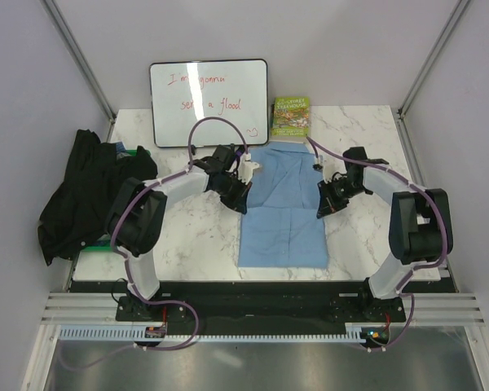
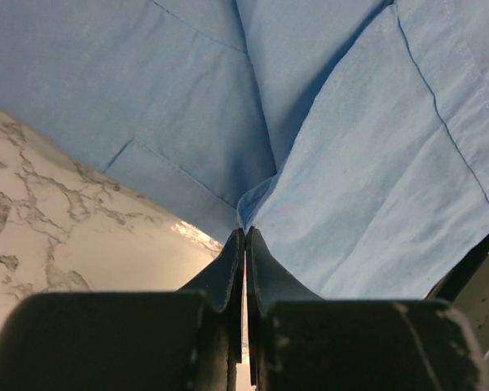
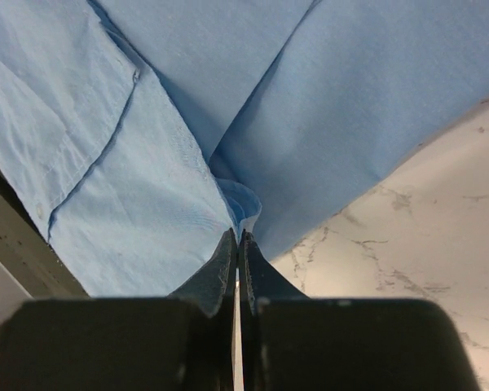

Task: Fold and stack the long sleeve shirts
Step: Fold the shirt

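Centre of frame: the light blue collared cloth shirt [image 1: 281, 220] is lying on the white marble table [image 1: 187, 244]. The left gripper [image 1: 240, 198] and the right gripper [image 1: 323, 205] are pinching its opposite edges with their fingers closed on the cloth. The plain black cloth shirt [image 1: 77, 195] is lying heaped at the left.

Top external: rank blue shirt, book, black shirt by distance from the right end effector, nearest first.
1. The blue shirt, centre: the right end effector pinches its right edge.
2. The book, at the back, just past the shirt's top.
3. The black shirt, heaped at the far left.
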Controlling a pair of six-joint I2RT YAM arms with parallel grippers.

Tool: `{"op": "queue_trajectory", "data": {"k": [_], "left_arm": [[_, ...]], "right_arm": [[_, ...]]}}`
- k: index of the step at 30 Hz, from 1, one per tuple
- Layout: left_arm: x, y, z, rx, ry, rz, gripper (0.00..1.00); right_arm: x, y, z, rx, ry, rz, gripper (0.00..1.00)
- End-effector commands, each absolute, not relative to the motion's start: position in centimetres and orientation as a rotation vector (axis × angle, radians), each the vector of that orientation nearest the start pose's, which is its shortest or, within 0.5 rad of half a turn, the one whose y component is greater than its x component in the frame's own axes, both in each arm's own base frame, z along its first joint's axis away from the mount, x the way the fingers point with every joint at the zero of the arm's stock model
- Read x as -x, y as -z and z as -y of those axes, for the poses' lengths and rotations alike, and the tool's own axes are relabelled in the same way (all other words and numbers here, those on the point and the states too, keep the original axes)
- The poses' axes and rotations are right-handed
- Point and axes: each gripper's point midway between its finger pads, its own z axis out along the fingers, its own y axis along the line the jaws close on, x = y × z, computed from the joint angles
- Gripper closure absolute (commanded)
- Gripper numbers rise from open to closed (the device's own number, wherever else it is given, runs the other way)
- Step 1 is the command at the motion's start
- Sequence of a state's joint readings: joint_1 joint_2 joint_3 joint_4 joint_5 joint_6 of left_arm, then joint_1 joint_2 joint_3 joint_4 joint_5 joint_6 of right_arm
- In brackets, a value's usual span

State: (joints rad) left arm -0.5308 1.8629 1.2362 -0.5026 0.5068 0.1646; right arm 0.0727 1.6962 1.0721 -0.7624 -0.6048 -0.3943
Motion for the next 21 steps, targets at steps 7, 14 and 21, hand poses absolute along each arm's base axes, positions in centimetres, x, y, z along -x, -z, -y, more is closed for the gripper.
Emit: {"op": "queue_trajectory", "data": {"k": [7, 14, 21], "left_arm": [[-32.7, -2.7, 27.1, -1.03, 0.694, -2.497, 0.96], [-33.8, -6.9, 26.5, -1.021, 0.709, -2.408, 0.7], [-28.3, -17.9, 27.7, -0.983, 1.059, -2.121, 0.01]], "right_arm": [[-30.2, -2.3, -9.5, 0.683, -0.681, -2.693, 0.98], [-31.7, -7.2, -9.0, 0.615, -0.712, -2.601, 0.61], [-28.1, -16.8, -11.6, 0.513, -1.036, -2.324, 0.03]]}}
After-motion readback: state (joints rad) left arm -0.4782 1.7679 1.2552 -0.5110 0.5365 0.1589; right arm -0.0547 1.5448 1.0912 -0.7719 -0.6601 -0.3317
